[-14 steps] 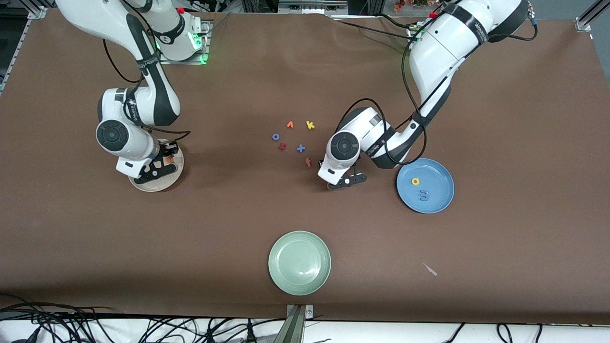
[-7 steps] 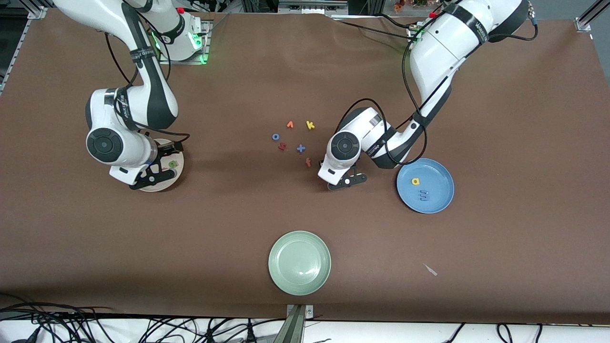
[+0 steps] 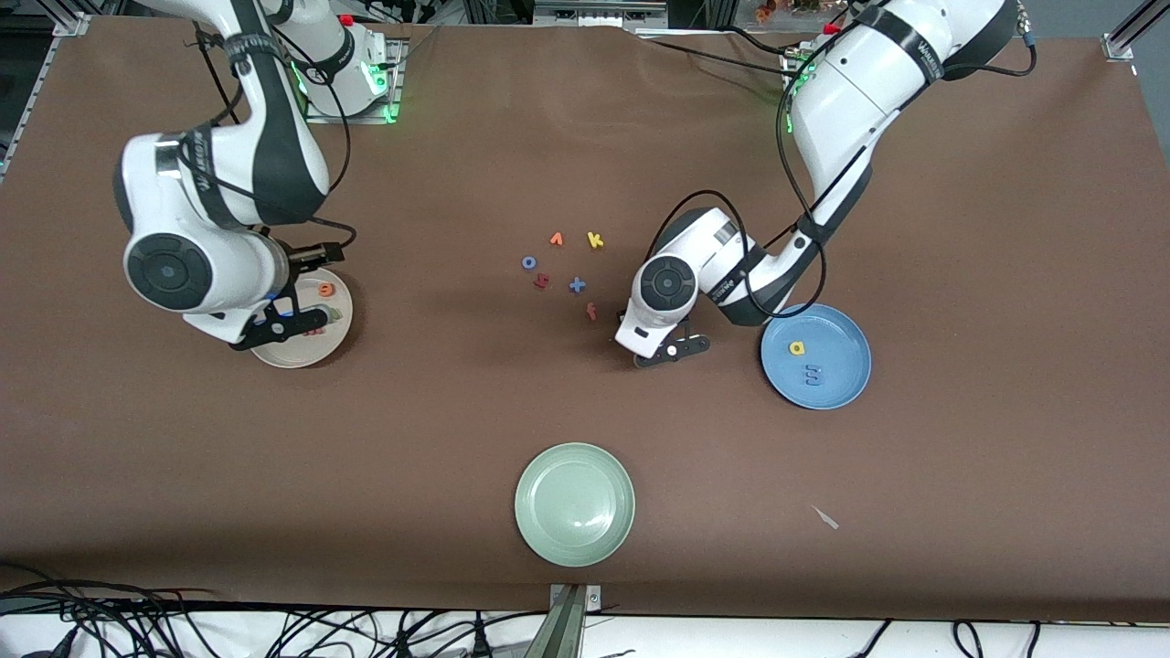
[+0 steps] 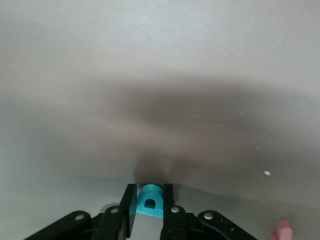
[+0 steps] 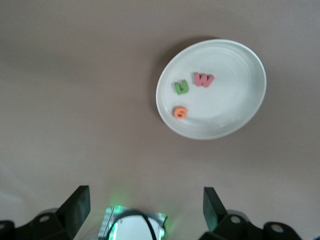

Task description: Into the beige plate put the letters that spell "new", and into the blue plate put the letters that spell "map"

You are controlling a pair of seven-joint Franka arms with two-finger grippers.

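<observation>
My left gripper (image 4: 148, 212) pinches the teal p (image 4: 149, 202) right of frame centre; the blue plate (image 3: 845, 379) lies just rightward (short carry). My right gripper (image 5: 145, 202) hangs spread above the beige plate (image 5: 235, 117).

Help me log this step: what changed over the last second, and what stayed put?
The right gripper let go of the orange e, which now lies in the beige plate with the green n and pinkish-red w, and rose with fingers open. The left gripper closed on the teal-green p but has not yet lifted it. The blue plate, pale green plate and loose letters stayed.
</observation>
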